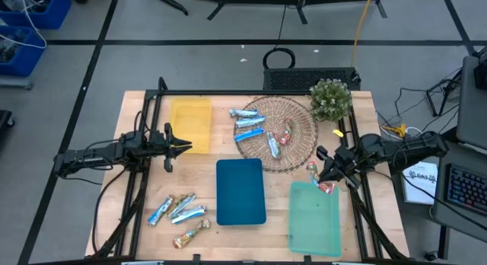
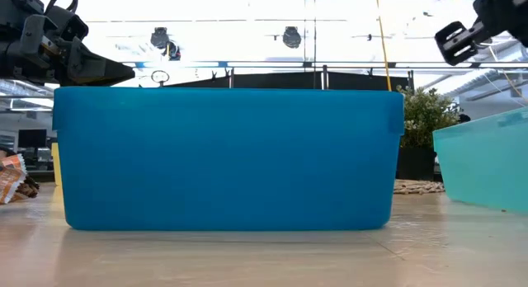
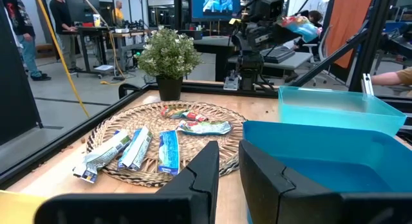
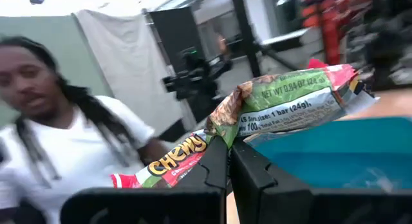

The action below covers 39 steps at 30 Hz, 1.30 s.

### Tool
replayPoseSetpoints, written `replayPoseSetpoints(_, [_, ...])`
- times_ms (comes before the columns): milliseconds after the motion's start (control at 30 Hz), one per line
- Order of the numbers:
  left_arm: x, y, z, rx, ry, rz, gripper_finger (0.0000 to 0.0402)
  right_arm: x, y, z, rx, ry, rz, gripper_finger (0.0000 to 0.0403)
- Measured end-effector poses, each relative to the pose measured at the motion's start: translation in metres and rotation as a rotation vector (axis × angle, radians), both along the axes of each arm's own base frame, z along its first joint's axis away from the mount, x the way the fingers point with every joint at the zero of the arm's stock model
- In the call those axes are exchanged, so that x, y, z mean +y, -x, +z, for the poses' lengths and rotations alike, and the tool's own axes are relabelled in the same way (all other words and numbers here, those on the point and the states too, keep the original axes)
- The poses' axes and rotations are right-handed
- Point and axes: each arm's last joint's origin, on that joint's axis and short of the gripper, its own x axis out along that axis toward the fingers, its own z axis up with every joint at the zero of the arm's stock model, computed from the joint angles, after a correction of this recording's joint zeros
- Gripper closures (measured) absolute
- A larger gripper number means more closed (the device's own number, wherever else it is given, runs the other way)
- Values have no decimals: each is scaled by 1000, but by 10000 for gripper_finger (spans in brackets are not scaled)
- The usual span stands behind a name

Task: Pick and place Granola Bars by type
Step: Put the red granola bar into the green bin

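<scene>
A red-and-green wrapped granola bar (image 4: 283, 105) is clamped in the right gripper (image 1: 326, 176) above the green tray (image 1: 314, 219). The left gripper (image 1: 183, 148), slightly parted and holding nothing, is seen at centre left beside the yellow tray (image 1: 190, 122).

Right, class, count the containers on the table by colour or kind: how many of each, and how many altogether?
Yellow tray: 1
Blue tray: 1
Green tray: 1
Round wicker tray: 1
Total: 4
</scene>
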Motion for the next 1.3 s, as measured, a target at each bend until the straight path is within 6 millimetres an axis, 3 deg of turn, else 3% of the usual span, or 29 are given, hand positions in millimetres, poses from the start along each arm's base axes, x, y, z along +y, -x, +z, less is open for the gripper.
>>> replayPoseSetpoints(167, [0, 0, 0, 0, 0, 0, 334, 4, -4, -4, 107, -106, -62, 403])
replayPoseSetpoints(500, [0, 0, 0, 0, 0, 0, 334, 24, -13, -15, 281, -138, -33, 403])
replayPoseSetpoints(1167, [0, 0, 0, 0, 0, 0, 334, 72, -34, 7, 761, -46, -65, 403])
replayPoseSetpoints(1300, [0, 0, 0, 0, 0, 0, 334, 80, -40, 2, 868, -22, -91, 403])
